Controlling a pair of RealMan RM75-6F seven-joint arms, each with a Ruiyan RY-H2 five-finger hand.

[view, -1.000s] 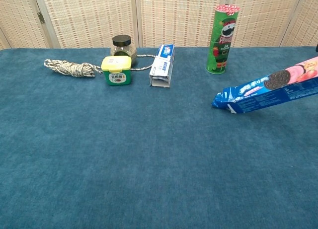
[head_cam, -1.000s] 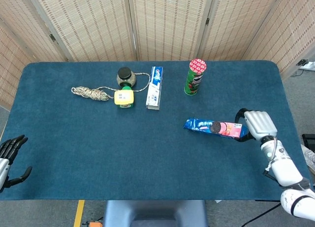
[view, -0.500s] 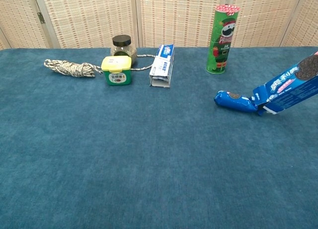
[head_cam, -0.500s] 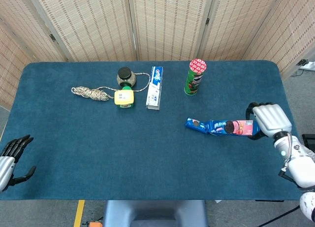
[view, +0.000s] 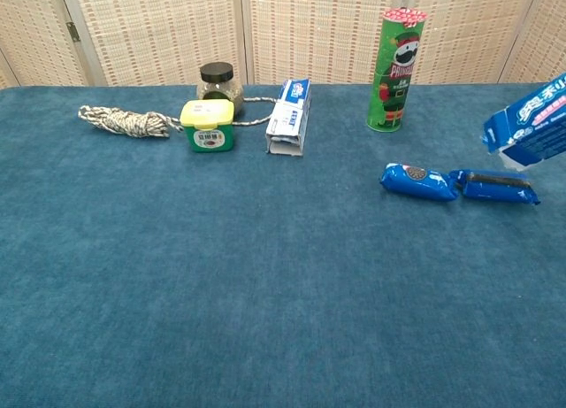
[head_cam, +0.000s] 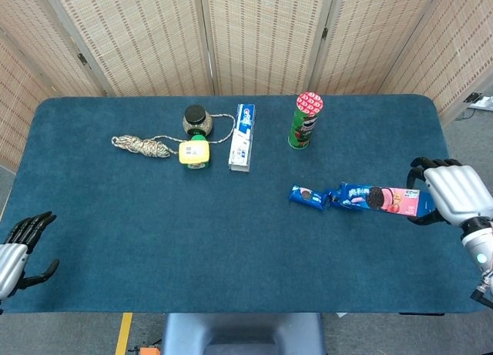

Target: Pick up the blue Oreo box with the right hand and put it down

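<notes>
— What sits nearest the robot?

— The left hand (head_cam: 17,249), at the table's (head_cam: 154,239) near left corner, far to the near-left of the Pringles can (head_cam: 306,121). Its dark fingers are spread and it holds nothing. It shows only in the head view.

— And the right hand?

— The right hand (head_cam: 451,193) is at the right edge, to the near-right of the can. Its fingers wrap the pink end of the blue Oreo box (head_cam: 381,200), which it holds lifted off the cloth and tilted; in the chest view only the box's open end shows at the right edge.

— Where exactly is the box?

— In that hand, above the table, nearer than the can and to its right. Two blue inner packs lie on the cloth below its open end: the first pack (view: 419,181) nearly straight in front of the can, the second pack (view: 499,187) just right of it, almost touching end to end.

— Farther back?

— The can stands upright. Left of it lies a blue-and-white toothpaste box (head_cam: 242,137). Farther left is a yellow-lidded green tub (view: 208,126), with a dark-lidded jar (view: 219,81) just behind it. A bundle of rope (view: 124,120) lies farthest left of the can, a strand running behind the jar toward the toothpaste box.
</notes>
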